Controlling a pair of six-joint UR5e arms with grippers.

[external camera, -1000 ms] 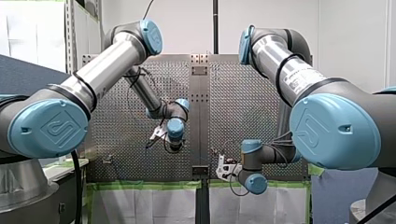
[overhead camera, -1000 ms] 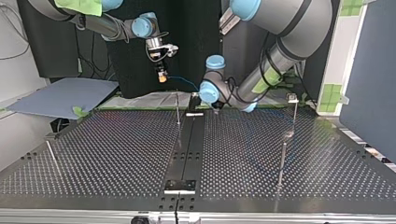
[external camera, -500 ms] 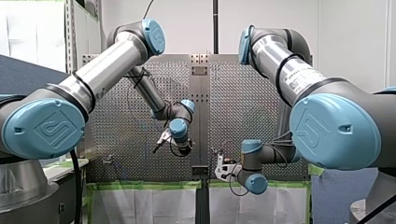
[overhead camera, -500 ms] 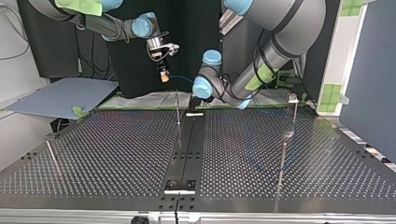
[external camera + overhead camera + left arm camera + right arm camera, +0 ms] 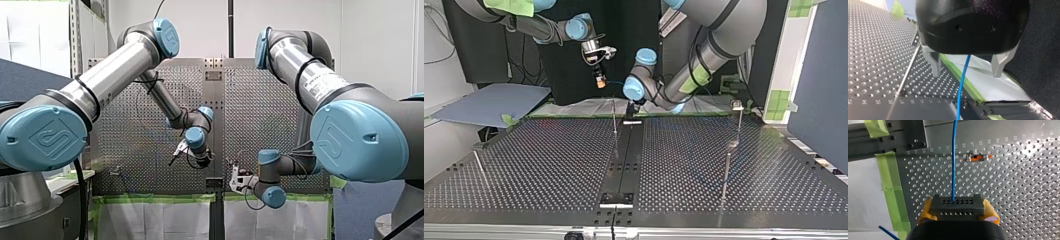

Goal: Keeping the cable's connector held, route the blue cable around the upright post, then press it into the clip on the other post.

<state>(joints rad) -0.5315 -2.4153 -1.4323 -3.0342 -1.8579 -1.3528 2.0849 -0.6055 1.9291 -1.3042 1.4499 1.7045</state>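
we get bright, even room light in the front view; the top view is dimmer. glare whitens the tabletop ahead of our right pincer, whose clamped connector looks crisp; our left pincer has a soft, blurred housing.

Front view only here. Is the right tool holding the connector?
Observer: Yes. Right wrist view: the right tool has its yellow pads shut on the dark connector; the blue cable leaves it straight ahead.
Operator: Left tool gripping the cable?
Observer: No. Left wrist view: the left tool is open, the cable passing between its metal fingers, touching neither.
Operator: Where's the post?
Observer: Top view: the upright post stands just beside the left tool, toward that view's left.
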